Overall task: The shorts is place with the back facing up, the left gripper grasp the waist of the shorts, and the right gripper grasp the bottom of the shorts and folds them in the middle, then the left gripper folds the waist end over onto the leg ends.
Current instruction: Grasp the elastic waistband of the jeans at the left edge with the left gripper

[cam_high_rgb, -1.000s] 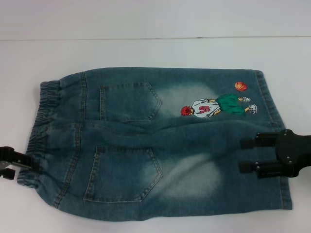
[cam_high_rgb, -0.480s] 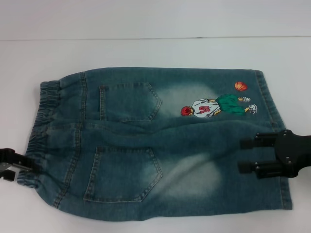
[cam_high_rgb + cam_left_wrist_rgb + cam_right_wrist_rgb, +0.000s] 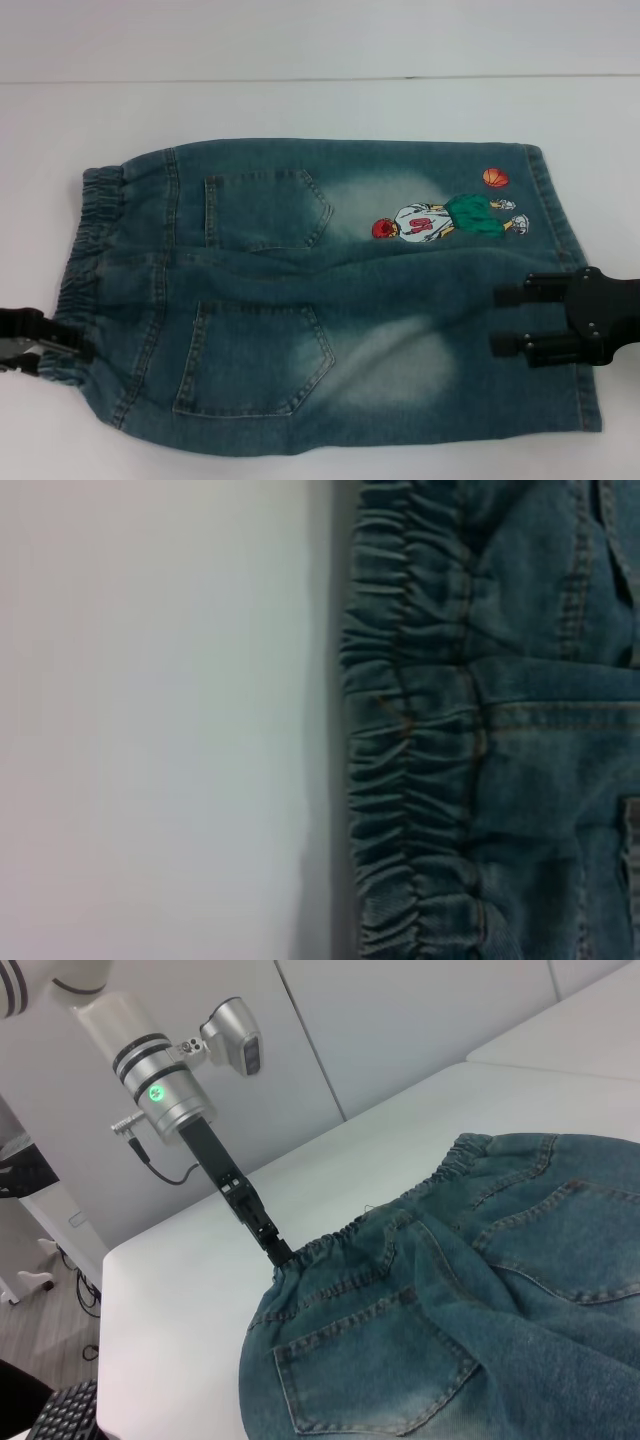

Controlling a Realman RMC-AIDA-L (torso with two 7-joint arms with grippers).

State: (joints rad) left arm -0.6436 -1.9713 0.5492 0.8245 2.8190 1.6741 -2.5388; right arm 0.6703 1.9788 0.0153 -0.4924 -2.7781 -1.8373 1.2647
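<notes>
Since a second ago the left gripper (image 3: 62, 345) has slid in onto the waist (image 3: 85, 265), seemingly pinching its near corner. Denim shorts (image 3: 330, 300) lie flat, pockets up, on the white table (image 3: 300, 105). Over the leg hems (image 3: 565, 290), the right gripper (image 3: 500, 320) hovers, fingers wide. Floppy but weighty cloth: grab the thick elastic and stitched hems.

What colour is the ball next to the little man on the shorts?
Orange. The ball sits beside the embroidered player on the shorts, clearest in the head view.
</notes>
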